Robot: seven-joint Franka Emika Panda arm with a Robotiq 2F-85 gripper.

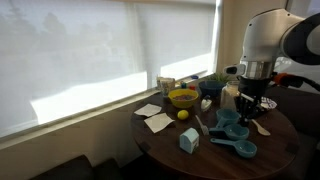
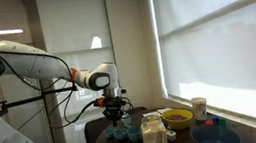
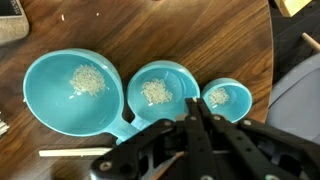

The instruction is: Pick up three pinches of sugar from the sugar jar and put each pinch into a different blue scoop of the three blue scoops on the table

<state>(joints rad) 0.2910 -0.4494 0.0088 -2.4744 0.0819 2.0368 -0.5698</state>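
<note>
Three turquoise scoops lie side by side on the round wooden table. In the wrist view the large scoop [image 3: 75, 90], the medium scoop [image 3: 160, 90] and the small scoop [image 3: 225, 98] each hold a small heap of pale sugar grains. My gripper [image 3: 193, 105] is shut, with its fingertips together just above the gap between the medium and small scoops. In an exterior view the gripper [image 1: 250, 103] hangs over the scoops [image 1: 235, 132]. The translucent sugar jar [image 2: 153, 136] stands beside them, and my gripper [image 2: 115, 112] is above the table.
A yellow bowl [image 1: 183, 98] and a lemon [image 1: 183, 115] sit towards the window. A pale-blue carton box [image 1: 188, 140] stands near the table's edge, with white napkins [image 1: 155, 121] beside it. A white spoon [image 1: 260, 127] lies by the scoops. A blue bowl [image 2: 216, 138] is near the window.
</note>
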